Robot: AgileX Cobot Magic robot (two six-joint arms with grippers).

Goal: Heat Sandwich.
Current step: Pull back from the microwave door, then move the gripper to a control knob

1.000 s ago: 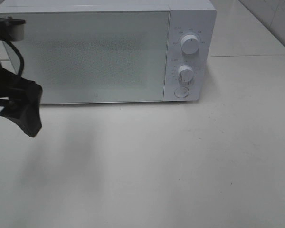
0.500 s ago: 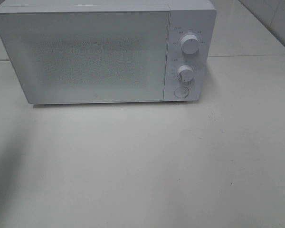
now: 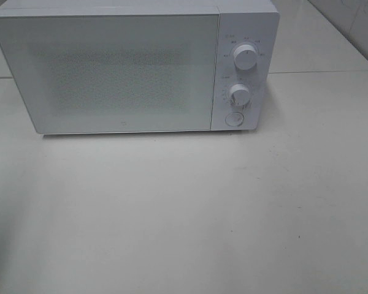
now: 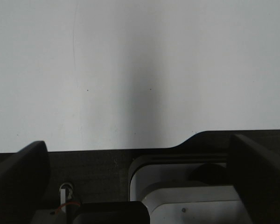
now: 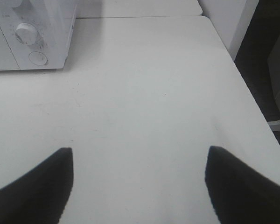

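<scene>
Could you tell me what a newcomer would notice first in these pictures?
A white microwave stands at the back of the pale table, door shut, with two round knobs and a button down its right side. The left gripper and right gripper each show open jaws, holding nothing.

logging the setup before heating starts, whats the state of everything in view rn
microwave door: shut
upper knob: setting too small to read
lower knob: setting too small to read
left claw: open, holding nothing
right claw: open, holding nothing
sandwich: not in view in any camera
</scene>
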